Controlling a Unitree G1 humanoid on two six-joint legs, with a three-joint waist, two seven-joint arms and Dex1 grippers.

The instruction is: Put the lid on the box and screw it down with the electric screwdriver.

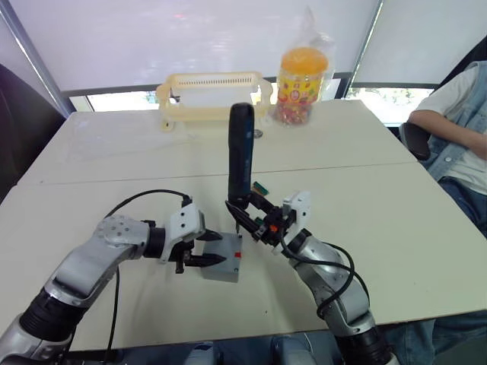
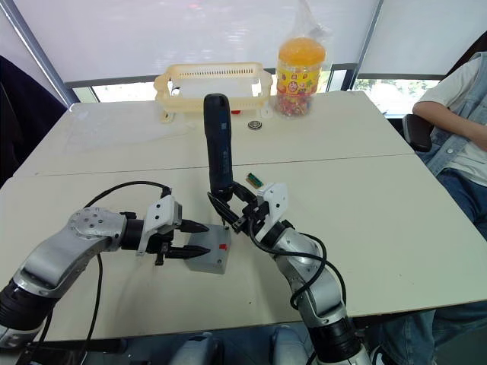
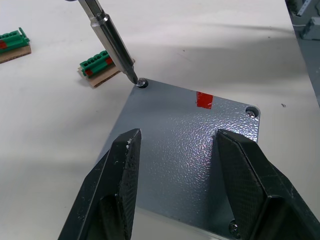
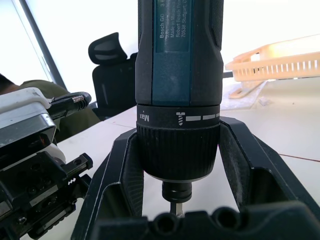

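The grey lid [image 3: 200, 120], with a red mark and corner screws, lies flat on the box [image 1: 222, 275] near the table's front. My left gripper [image 3: 177, 137] hovers open just over the lid from the box's left side, holding nothing; it appears as well in the left eye view [image 1: 217, 249]. My right gripper [image 1: 255, 217] is shut on the electric screwdriver [image 1: 241, 152], gripping its lower collar [image 4: 180, 160]. The tool stands nearly upright. Its metal bit [image 3: 112, 45] touches the screw at one far corner of the lid.
Two green-and-tan blocks [image 3: 100, 70] [image 3: 12, 45] lie on the table just beyond the box. A pale yellow slotted basket [image 1: 213, 95] and a bagged orange-lidded jar [image 1: 300, 84] stand at the far edge. A person [image 1: 456, 114] sits at the right.
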